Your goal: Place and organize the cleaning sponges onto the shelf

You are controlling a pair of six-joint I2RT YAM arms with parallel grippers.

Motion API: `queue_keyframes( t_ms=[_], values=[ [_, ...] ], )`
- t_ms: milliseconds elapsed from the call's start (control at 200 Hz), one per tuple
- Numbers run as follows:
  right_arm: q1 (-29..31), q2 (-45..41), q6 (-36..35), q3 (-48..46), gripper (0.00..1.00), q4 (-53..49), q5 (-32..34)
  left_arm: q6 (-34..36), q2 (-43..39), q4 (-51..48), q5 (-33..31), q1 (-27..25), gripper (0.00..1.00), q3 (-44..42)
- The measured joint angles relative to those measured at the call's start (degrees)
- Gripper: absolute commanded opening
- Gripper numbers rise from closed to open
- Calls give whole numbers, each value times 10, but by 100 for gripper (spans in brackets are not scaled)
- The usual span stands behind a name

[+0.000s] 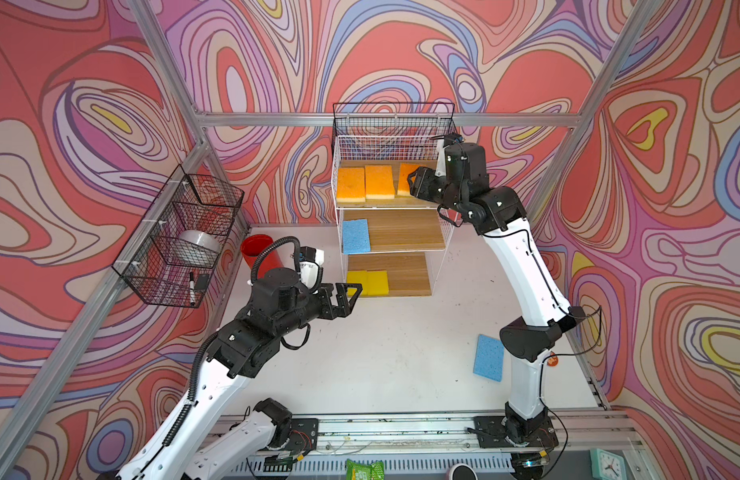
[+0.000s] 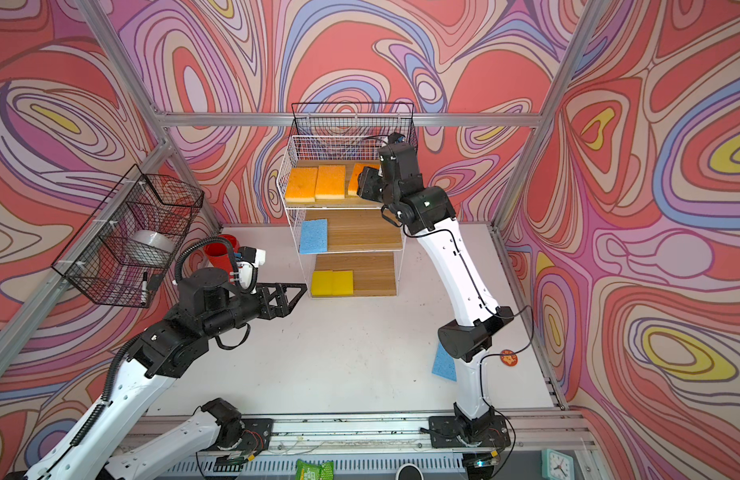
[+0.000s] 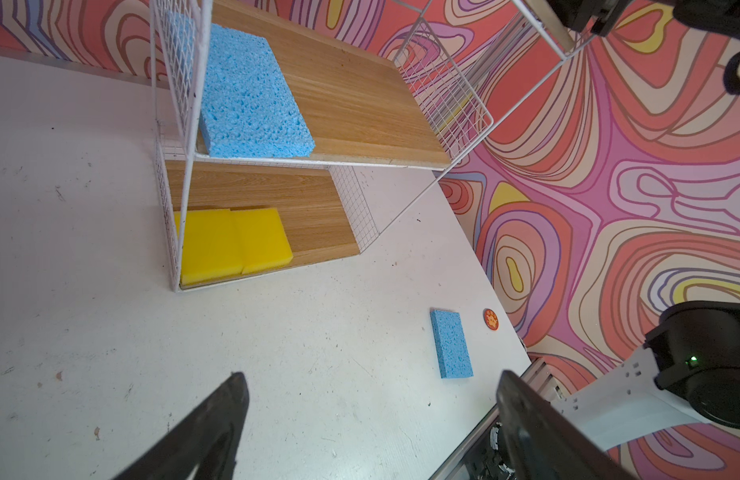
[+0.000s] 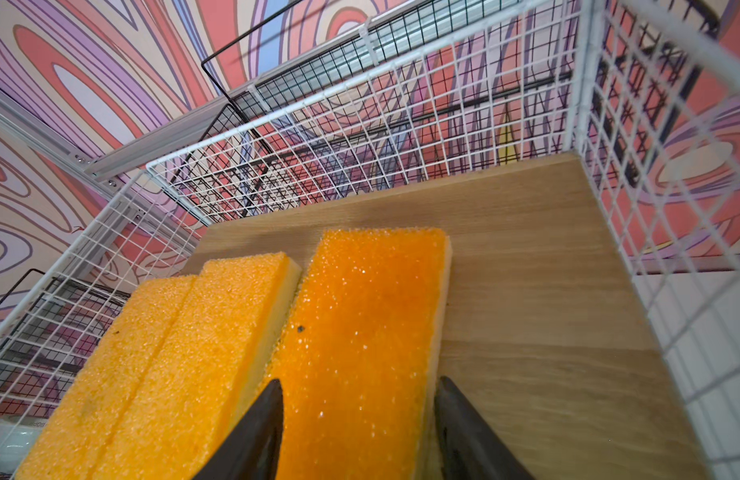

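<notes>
The shelf (image 1: 405, 235) is a white wire rack with three wooden tiers at the back of the table. Two orange sponges (image 1: 351, 185) (image 1: 378, 182) lie flat on its top tier. A third orange sponge (image 4: 360, 307) sits beside them, slightly tilted, with my right gripper (image 4: 358, 380) part open around its long sides. A light blue sponge (image 1: 356, 236) lies on the middle tier, and two yellow sponges (image 1: 367, 283) lie on the bottom tier. Another light blue sponge (image 1: 489, 357) lies on the table by the right arm's base. My left gripper (image 1: 351, 297) hovers open and empty in front of the bottom tier.
A red cup (image 1: 258, 249) stands left of the shelf. Black wire baskets (image 1: 181, 237) hang on the left wall, holding a tape roll and a marker. Another black basket (image 1: 393, 120) hangs behind the shelf. A small orange disc (image 2: 509, 358) lies near the right edge.
</notes>
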Motion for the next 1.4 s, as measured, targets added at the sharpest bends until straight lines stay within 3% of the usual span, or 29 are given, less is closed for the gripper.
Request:
queue_keyframes(
  t_ms=[521,741,1402],
  values=[
    [-13,4,-20,-14,52,32,-29,0,0,0,0,0,94,0],
    [-15,2,-44,-30,41,51,-29,0,0,-2,0,0,94,0],
    [-36,-29,-84,-76,38,64,-71,0,8,-5,0,0,94,4]
  ],
)
